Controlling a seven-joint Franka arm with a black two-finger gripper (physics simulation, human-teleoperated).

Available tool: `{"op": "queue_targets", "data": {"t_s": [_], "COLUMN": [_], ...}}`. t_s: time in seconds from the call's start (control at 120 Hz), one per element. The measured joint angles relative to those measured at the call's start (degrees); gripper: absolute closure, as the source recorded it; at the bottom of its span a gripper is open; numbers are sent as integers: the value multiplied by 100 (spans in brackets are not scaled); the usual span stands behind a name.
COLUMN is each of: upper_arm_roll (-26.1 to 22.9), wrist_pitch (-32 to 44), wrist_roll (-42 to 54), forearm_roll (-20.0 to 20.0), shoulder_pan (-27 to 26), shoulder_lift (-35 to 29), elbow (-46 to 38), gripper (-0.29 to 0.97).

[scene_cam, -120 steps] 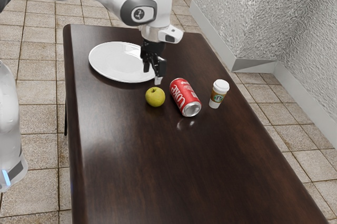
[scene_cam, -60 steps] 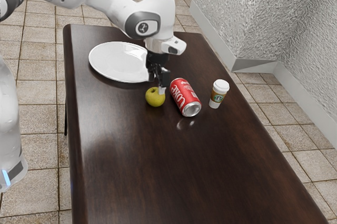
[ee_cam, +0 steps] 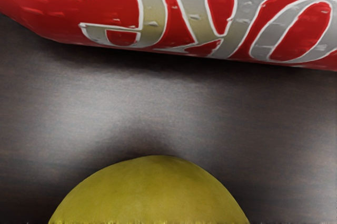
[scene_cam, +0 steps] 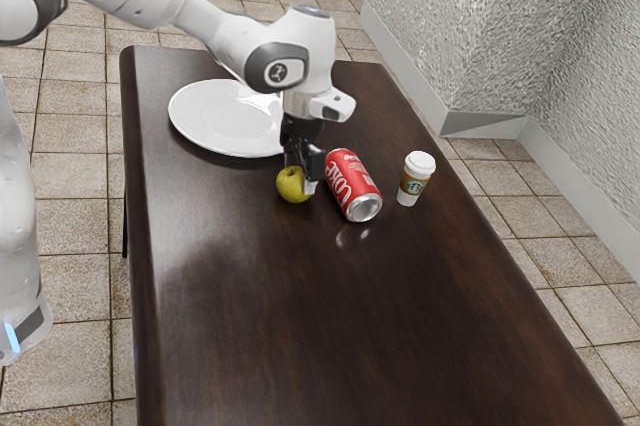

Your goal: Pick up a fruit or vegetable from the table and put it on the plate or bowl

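Observation:
A yellow-green apple (scene_cam: 288, 186) rests on the dark wooden table (scene_cam: 340, 326), just in front of the white plate (scene_cam: 215, 116). My gripper (scene_cam: 299, 182) has come down over the apple, open, with its black fingers (scene_cam: 311, 172) reaching down around the fruit's top. One finger stands between the apple and the red soda can (scene_cam: 351, 184). In the wrist view the apple (ee_cam: 150, 192) bulges up directly under the hand, and the can (ee_cam: 168, 13) lies beyond it across a strip of table.
The red can lies on its side, close to the apple on the exterior view's right. A white paper coffee cup (scene_cam: 415, 178) stands further right. The plate holds nothing. Tiled floor surrounds the table.
My hand has dropped from above the plate's near edge down and forward onto the apple. Apple, can and cup have stayed put.

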Motion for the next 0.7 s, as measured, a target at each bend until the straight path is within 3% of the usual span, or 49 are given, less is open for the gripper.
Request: {"op": "queue_targets", "data": {"t_s": [0.617,0.7], "upper_arm_roll": [0,0], "wrist_pitch": [329,351], "wrist_roll": [77,49], "forearm_roll": [-160,-159], "shoulder_pan": [41,33], "shoulder_lift": [68,61], "elbow": [-271,-271], "gripper": [0,13]}}
